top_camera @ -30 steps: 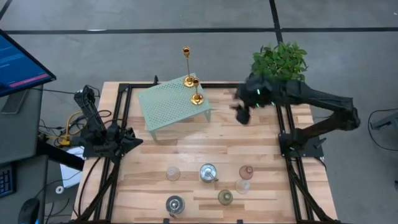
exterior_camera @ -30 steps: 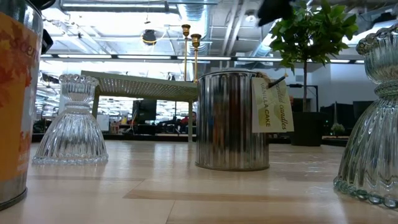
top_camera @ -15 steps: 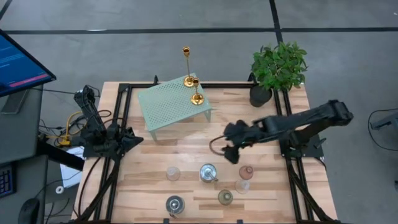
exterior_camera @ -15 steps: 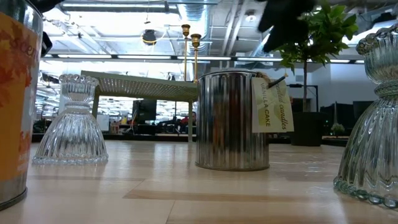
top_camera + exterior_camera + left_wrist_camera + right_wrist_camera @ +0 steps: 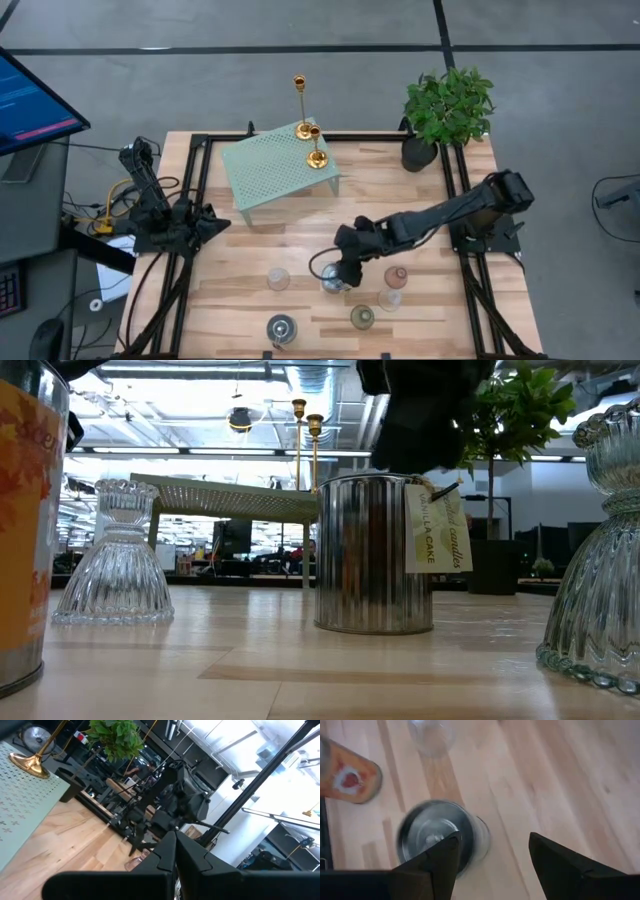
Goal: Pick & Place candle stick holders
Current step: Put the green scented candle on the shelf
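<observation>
Looking across the pale wood table (image 5: 300,245) from the low view, we see an orange-labelled tin (image 5: 20,530) at the left edge, a ribbed clear glass holder (image 5: 118,555) next, and another clear glass one (image 5: 598,550) at the right edge. Mid-frame stands the silvery metal cup (image 5: 365,555) with its paper tag, and the right gripper (image 5: 420,415) hangs dark just above it. From its wrist camera our right fingers (image 5: 437,862) are spread wide and empty, with the cup below between them. In the high view a pink holder (image 5: 396,276) and a greenish one (image 5: 362,317) sit lower centre. Farther back, the mint-green rack (image 5: 278,172) carries the short gold candlestick (image 5: 316,148); the tall one (image 5: 299,98) shows beside it. A potted plant (image 5: 448,105) fills the upper right. Our left gripper (image 5: 205,224) waits at mid-left, fingers closed together. Beyond lie grey floor and bright ceiling lights.
</observation>
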Controlling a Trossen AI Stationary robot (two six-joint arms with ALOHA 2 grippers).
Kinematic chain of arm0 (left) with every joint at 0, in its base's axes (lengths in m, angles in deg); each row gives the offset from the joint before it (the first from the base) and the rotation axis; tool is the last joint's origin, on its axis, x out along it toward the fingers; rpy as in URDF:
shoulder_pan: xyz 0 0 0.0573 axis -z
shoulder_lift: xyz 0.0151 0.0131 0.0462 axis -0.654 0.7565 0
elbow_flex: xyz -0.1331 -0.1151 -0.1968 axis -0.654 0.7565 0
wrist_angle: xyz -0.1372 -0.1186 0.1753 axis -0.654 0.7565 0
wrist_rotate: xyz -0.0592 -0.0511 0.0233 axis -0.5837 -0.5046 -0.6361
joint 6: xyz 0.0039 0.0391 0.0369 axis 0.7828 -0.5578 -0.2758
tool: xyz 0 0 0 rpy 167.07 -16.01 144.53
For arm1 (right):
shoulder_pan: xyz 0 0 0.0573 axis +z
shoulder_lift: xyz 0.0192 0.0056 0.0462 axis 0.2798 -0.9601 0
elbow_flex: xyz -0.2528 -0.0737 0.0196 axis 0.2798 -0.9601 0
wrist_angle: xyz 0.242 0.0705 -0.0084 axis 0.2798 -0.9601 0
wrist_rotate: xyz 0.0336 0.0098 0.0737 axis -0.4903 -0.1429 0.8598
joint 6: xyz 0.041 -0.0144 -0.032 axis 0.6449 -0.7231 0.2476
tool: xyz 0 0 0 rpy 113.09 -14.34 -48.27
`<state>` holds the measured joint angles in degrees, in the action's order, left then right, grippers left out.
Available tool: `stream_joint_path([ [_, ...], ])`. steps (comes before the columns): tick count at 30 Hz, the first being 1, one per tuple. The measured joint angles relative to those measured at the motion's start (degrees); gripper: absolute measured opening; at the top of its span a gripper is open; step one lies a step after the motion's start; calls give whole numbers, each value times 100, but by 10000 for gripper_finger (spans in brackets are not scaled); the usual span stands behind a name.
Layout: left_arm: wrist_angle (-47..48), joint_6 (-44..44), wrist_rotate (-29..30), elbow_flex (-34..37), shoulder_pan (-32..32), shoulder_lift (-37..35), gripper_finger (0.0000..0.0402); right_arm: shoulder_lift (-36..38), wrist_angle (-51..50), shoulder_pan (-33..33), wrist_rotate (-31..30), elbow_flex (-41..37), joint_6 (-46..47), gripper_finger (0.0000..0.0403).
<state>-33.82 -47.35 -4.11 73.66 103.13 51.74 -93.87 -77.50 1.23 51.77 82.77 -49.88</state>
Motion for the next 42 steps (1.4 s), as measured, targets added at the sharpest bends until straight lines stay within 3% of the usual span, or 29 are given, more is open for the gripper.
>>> stream_joint_path([
  [16,10,-31,-3,2,0,41,8,-607,432,-108,321,16,-19,218],
  [20,9,-37,-4,0,0,134,8,-601,416,-140,328,15,-18,176],
  [28,-11,-18,-4,2,0,413,8,-595,557,-325,509,13,-473,15],
  [42,-209,-17,-4,0,0,450,8,-631,1394,-1264,308,9,-415,1],
])
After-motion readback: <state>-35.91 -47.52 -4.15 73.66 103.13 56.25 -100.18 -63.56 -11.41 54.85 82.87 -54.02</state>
